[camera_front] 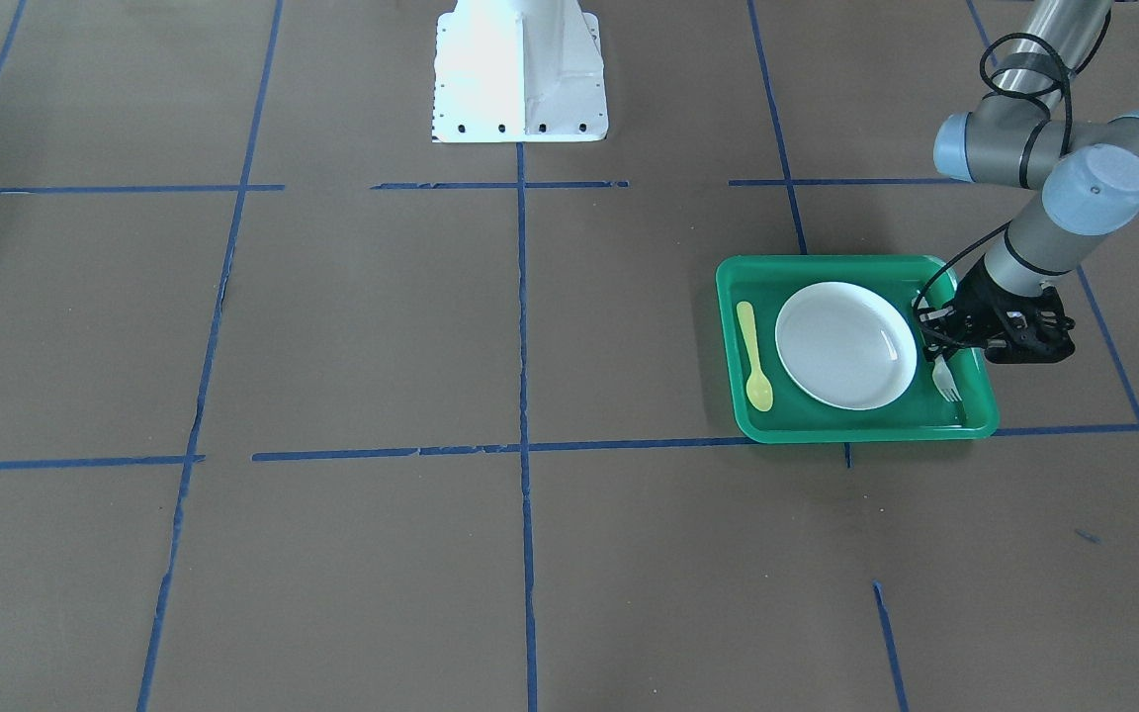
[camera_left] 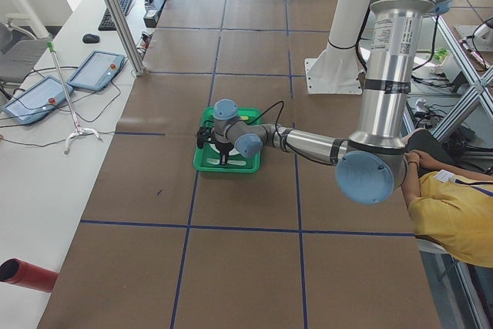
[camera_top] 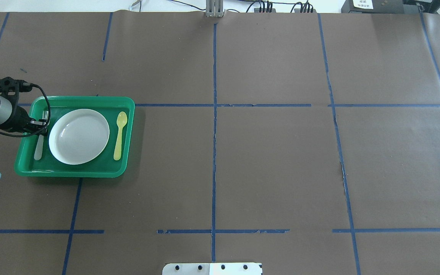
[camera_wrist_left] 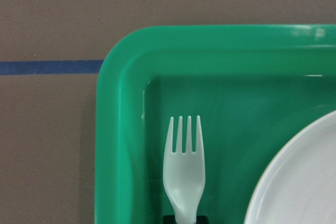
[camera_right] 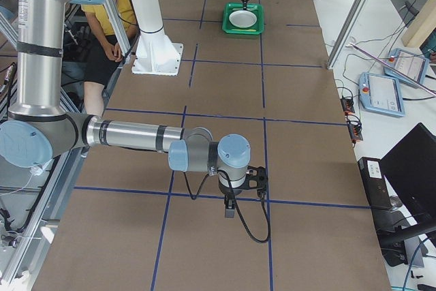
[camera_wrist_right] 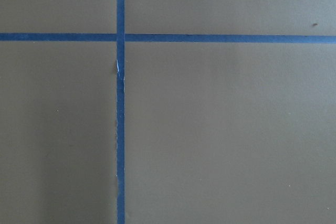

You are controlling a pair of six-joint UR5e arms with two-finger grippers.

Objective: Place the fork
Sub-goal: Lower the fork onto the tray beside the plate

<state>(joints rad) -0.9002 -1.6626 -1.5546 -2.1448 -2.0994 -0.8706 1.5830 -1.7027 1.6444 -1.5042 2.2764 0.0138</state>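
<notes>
Exterior front-facing: fork (camera_front: 945,379) lies in tray (camera_front: 757,430), between plate (camera_front: 846,344) and rim | overhead exterior: left gripper (camera_top: 41,129) over its neck, open or closed I cannot tell | exterior right: right gripper (camera_right: 229,210), cannot tell | left wrist-mounted: fork probably light, stiff, slick; take the flat handle.

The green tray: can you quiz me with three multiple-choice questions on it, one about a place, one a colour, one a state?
1. Where does the fork lie?
A) in the tray, beside the plate
B) on the plate
C) outside the tray
2. What colour is the spoon?
A) red
B) yellow
C) blue
3. The plate is:
A) upside down
B) holding the spoon
C) bare

Answers: 1 A, it lies between plate and tray wall; 2 B, it is plainly yellow; 3 C, nothing sits on it.
</notes>
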